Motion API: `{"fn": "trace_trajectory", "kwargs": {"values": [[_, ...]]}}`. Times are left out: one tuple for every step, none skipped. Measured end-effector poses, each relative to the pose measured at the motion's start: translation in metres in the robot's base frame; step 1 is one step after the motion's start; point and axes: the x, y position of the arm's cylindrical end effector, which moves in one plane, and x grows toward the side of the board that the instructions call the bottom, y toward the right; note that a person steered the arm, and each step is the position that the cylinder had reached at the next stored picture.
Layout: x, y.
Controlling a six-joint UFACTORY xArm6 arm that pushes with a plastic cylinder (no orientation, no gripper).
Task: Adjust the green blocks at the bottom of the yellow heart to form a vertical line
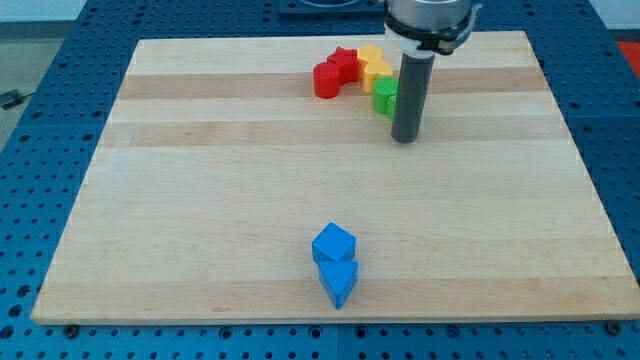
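Observation:
My tip (404, 138) rests on the board just right of and slightly below the green blocks (384, 94). The rod hides part of them, so their shapes and number are unclear; a green piece shows left of the rod. Above them sit two yellow blocks: one (377, 71) touching the green, and another (370, 53) behind it near the view's top. Which one is the heart cannot be made out.
A red cylinder-like block (326, 80) and a red star-like block (344, 63) lie left of the yellow ones. Two blue blocks, a cube (333, 244) and a second one (339, 281), sit near the board's bottom edge. The wooden board (200, 200) lies on a blue perforated table.

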Motion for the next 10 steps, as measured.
{"fn": "trace_trajectory", "kwargs": {"values": [[0.027,0.038],[0.027,0.088],[0.008,0.110],[-0.022,0.112],[-0.038,0.110],[-0.038,0.095],[-0.038,0.069],[-0.035,0.051],[-0.029,0.036],[-0.027,0.015]]}}
